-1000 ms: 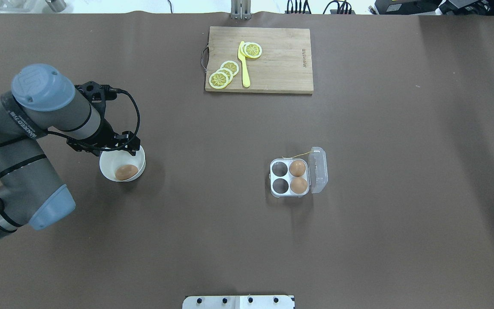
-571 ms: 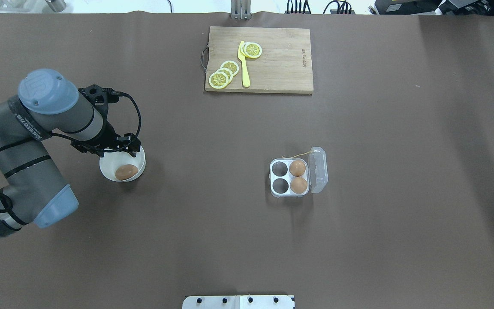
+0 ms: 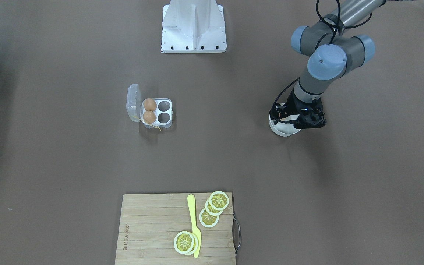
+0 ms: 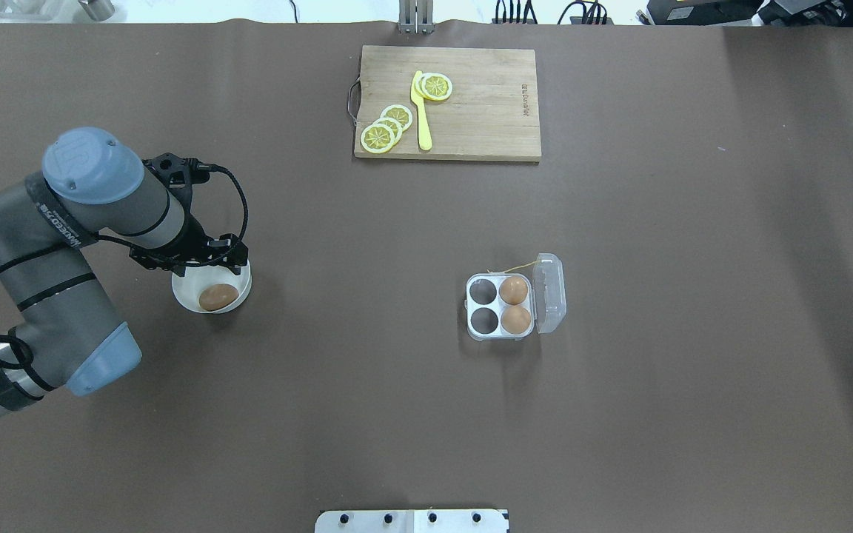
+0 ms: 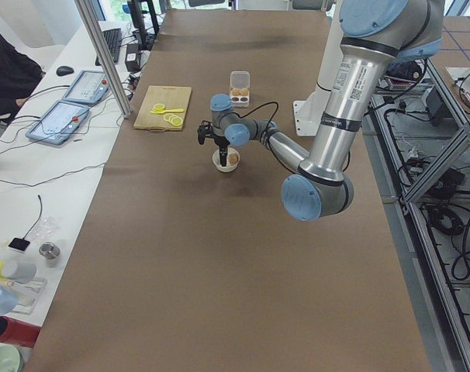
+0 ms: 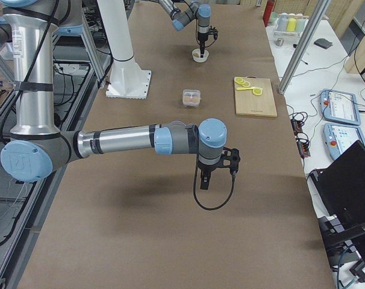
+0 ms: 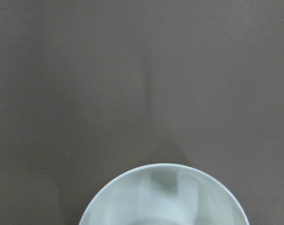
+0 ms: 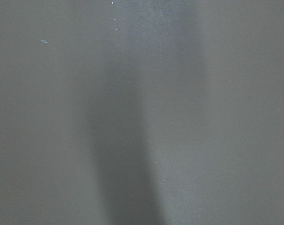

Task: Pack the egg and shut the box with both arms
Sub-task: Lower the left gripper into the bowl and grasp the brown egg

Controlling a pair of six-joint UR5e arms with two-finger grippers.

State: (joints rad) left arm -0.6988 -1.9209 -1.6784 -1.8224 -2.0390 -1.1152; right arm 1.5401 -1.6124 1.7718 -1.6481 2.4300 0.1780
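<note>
One brown egg (image 4: 218,297) lies in a white bowl (image 4: 189,296) at the table's left. The clear box (image 4: 500,306) stands open at mid table, its lid (image 4: 549,292) folded out to the right. It holds two eggs (image 4: 513,290) in its right cells, and its two left cells are bare. My left gripper (image 4: 204,260) hangs over the bowl's far rim, above the egg, and its jaws look spread and empty; it also shows in the front view (image 3: 293,118). My right gripper (image 6: 215,171) shows only in the right side view, over bare table; it is empty, but I cannot tell whether its jaws are open or closed.
A wooden cutting board (image 4: 486,111) with lemon slices (image 4: 389,126) and a yellow knife (image 4: 421,111) lies at the far edge. The white base stand (image 3: 193,25) is on the robot's side. The left wrist view shows only the bowl's rim (image 7: 163,166) and brown table.
My left arm has come down slightly and its gripper has settled closer over the bowl. The egg, the box and its lid have not moved.
</note>
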